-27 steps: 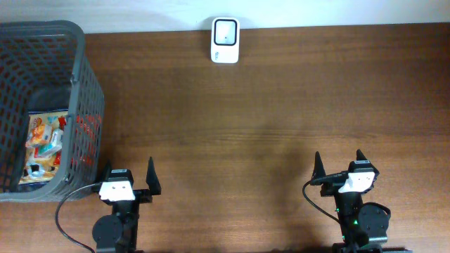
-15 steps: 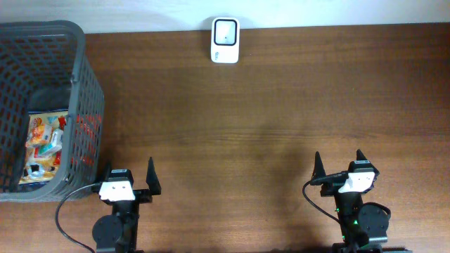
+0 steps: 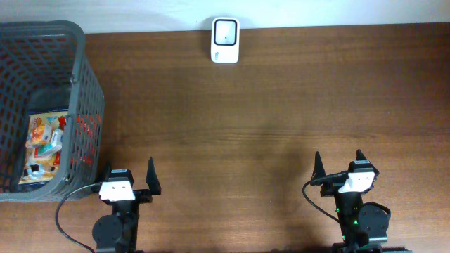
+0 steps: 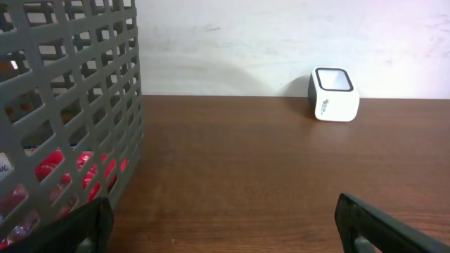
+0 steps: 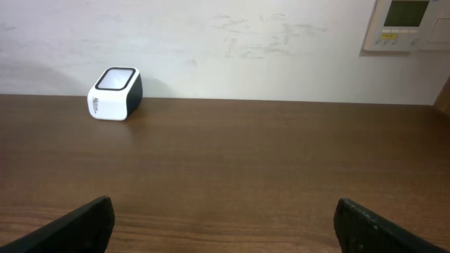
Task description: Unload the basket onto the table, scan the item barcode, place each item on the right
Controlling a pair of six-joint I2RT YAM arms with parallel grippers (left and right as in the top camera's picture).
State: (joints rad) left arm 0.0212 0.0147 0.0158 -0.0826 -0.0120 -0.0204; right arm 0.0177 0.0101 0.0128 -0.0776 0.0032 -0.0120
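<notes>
With left gripper (image 3: pixel 129 176) and right gripper (image 3: pixel 339 165) both gaping empty at the bottom, the packet (image 3: pixel 46 144) lying in the left-side basket (image 3: pixel 79 49) is looking light, crinkly, probably best pinched edgewise.

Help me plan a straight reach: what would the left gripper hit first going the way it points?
Probably nothing before the wall: bare table lies ahead of the left gripper. The basket sits just left of that line, the scanner right; basket clearance is hard to judge.
</notes>
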